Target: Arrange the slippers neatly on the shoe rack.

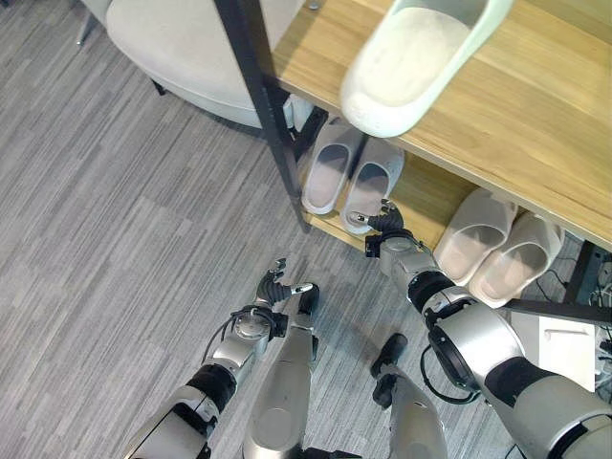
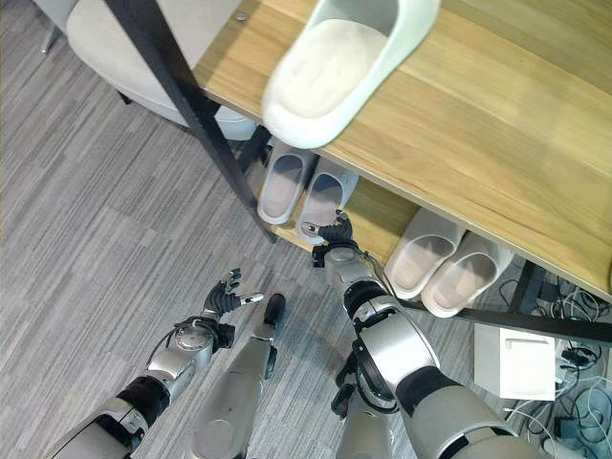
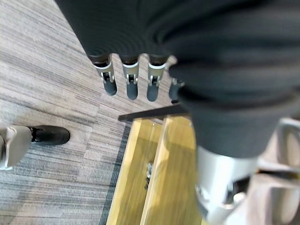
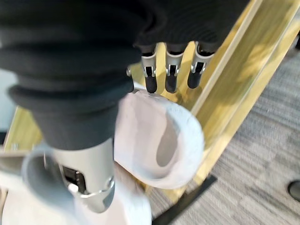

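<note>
One slipper (image 1: 413,59) on the rack's top shelf (image 1: 535,115); two pairs (image 1: 349,172) (image 1: 497,244) side by side on the lower shelf (image 1: 427,199).

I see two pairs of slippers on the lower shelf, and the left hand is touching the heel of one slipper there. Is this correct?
Not quite: it is the right hand, not the left, that touches the heel of a slipper on the lower shelf, as the left eye view shows. The left hand hangs over the floor, holding nothing. Two pairs do sit on that shelf; the other pair is further right.

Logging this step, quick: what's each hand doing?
Left hand: open, empty, above the floor.
Right hand: open, fingers by the grey slipper, holding nothing.
</note>
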Tool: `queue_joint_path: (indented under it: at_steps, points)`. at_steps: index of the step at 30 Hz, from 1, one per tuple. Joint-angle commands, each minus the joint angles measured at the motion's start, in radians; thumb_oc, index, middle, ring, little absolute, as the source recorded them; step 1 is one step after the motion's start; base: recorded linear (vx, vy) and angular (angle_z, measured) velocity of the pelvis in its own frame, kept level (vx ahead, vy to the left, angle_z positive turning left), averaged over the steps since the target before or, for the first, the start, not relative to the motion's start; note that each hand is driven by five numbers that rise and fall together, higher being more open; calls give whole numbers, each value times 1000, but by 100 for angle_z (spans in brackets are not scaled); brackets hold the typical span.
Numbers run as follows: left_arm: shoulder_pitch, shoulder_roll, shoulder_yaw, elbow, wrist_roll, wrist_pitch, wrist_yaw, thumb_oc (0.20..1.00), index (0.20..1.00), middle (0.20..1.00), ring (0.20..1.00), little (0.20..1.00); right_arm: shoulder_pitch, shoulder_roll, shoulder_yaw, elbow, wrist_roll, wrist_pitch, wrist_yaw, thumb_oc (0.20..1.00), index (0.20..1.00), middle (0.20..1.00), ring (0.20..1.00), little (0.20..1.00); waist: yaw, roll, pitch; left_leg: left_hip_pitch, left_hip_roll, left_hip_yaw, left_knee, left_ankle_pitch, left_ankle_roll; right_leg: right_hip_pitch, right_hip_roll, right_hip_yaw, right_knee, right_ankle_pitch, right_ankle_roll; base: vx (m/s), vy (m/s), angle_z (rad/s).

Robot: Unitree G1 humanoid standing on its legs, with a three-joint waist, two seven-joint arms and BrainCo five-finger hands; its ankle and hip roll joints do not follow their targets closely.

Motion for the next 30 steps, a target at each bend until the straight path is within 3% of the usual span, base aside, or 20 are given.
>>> queue_joint_path:
  at_steps: [1, 8, 14, 17, 21, 24, 25, 29, 30]
  points:
    - [-39, -10, -6, -16, 26, -44, 12, 1000, 1000, 1000, 1000, 1000, -65, -20, -3, -97, 17, -50, 26, 1000, 1000, 1000, 1000, 1000, 32, 12, 33, 42, 10, 13, -2, -50, 4, 63, -34, 38, 40, 8, 52, 13, 73, -3]
    - [-9, -15, 54, 15, 47, -25, 22, 1000, 1000, 1000, 1000, 1000, 134, -77, 46, -357, -37, -55, 22, 1000, 1000, 1000, 1000, 1000, -40, -31, 17, 107, 47, 60, -29, -47, -2, 73, -23, 86, 17, 24, 48, -7, 29, -21]
    - [42, -27, 93, 61, 92, -8, -33, 1000, 1000, 1000, 1000, 1000, 387, -111, 108, -448, -220, -20, 118, 1000, 1000, 1000, 1000, 1000, -105, -56, -57, 214, 89, 111, -130, -13, -17, 124, 6, 108, -69, 49, 54, 32, -42, -33]
    - [55, -34, 103, 112, 126, -5, -70, 1000, 1000, 1000, 1000, 1000, 484, -128, 118, -441, -290, -15, 149, 1000, 1000, 1000, 1000, 1000, -126, -51, -101, 273, 103, 133, -188, 11, -32, 160, 19, 114, -113, 59, 57, 69, -61, -31]
    - [91, -16, 109, 94, 196, -12, -132, 1000, 1000, 1000, 1000, 1000, 663, -190, 135, -604, -325, -56, 236, 1000, 1000, 1000, 1000, 1000, -164, -38, -150, 352, 112, 171, -270, 44, -51, 201, 40, 127, -165, 72, 60, 69, -53, -26]
    - [123, 29, 63, -1, 316, -36, -198, 1000, 1000, 1000, 1000, 1000, 816, -269, 132, -760, -351, -117, 309, 1000, 1000, 1000, 1000, 1000, -199, -19, -184, 399, 120, 198, -315, 59, -61, 226, 52, 141, -198, 77, 65, 70, -19, -18]
    - [131, 75, 8, -94, 398, -72, -249, 1000, 1000, 1000, 1000, 1000, 890, -338, 131, -833, -418, -172, 335, 1000, 1000, 1000, 1000, 1000, -221, -5, -204, 429, 125, 214, -328, 56, -66, 245, 57, 149, -214, 76, 68, 134, -6, -21]
    - [128, 156, -89, -254, 515, -99, -352, 1000, 1000, 1000, 1000, 1000, 981, -385, 88, -872, -447, -185, 362, 1000, 1000, 1000, 1000, 1000, -250, 12, -238, 464, 132, 234, -335, 45, -71, 270, 63, 162, -234, 73, 70, 100, -17, -19]
    - [96, 225, -158, -386, 535, -122, -426, 1000, 1000, 1000, 1000, 1000, 1018, -399, 78, -863, -437, -184, 390, 1000, 1000, 1000, 1000, 1000, -268, 21, -258, 485, 135, 246, -339, 37, -75, 286, 67, 171, -248, 74, 72, 88, -21, -29]
